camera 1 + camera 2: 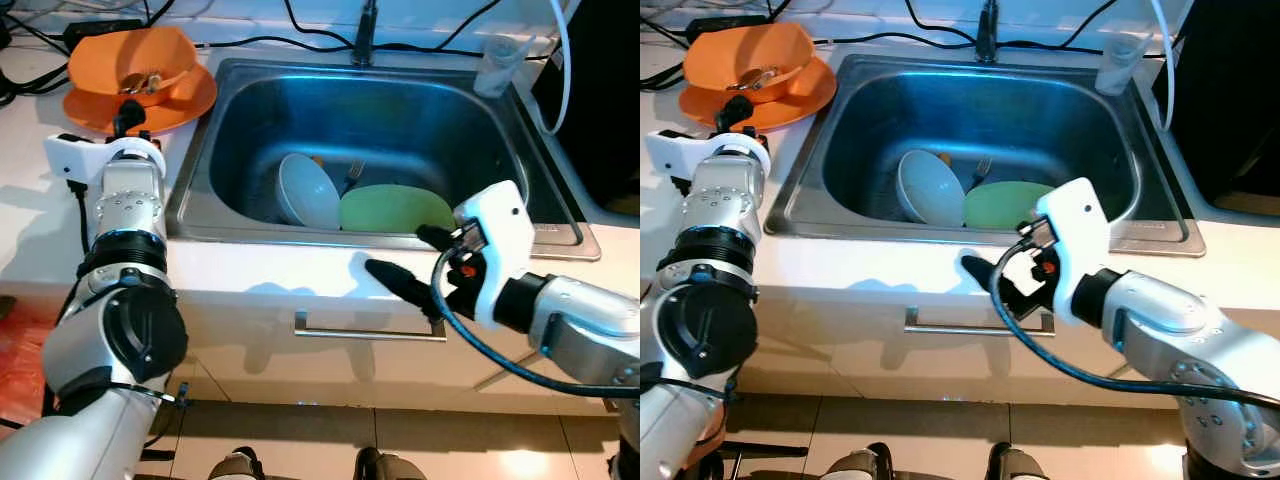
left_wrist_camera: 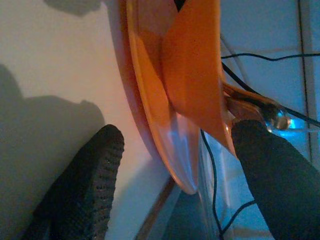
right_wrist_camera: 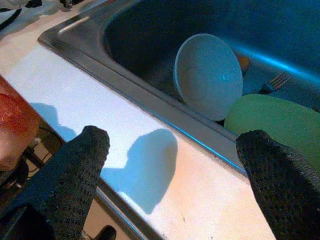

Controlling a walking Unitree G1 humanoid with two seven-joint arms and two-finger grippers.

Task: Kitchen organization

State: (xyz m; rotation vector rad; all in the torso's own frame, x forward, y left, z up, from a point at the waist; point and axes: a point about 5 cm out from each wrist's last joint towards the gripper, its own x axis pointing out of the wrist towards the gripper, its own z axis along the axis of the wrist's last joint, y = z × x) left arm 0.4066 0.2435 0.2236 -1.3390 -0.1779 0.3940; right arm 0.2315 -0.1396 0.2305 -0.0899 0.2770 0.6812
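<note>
An orange bowl (image 1: pixel 135 58) with a utensil in it sits on an orange plate (image 1: pixel 180 103) on the white counter, left of the sink. My left gripper (image 1: pixel 130 118) is at the plate's near rim. In the left wrist view it is open, one finger (image 2: pixel 85 185) on the counter side and the other (image 2: pixel 275 175) beyond the bowl (image 2: pixel 192 75), nothing clamped. In the steel sink (image 1: pixel 250 110) a pale bowl (image 1: pixel 308 190) leans on its side, next to a green plate (image 1: pixel 395 208) and a fork (image 1: pixel 354 175). My right gripper (image 1: pixel 397 250) hangs open over the counter's front strip.
The faucet (image 1: pixel 365 35) stands behind the sink, with black cables along the back wall. A clear cup (image 1: pixel 497 62) is at the sink's back right corner. A drawer handle (image 1: pixel 370 330) runs below the counter edge. Tiled floor lies beneath.
</note>
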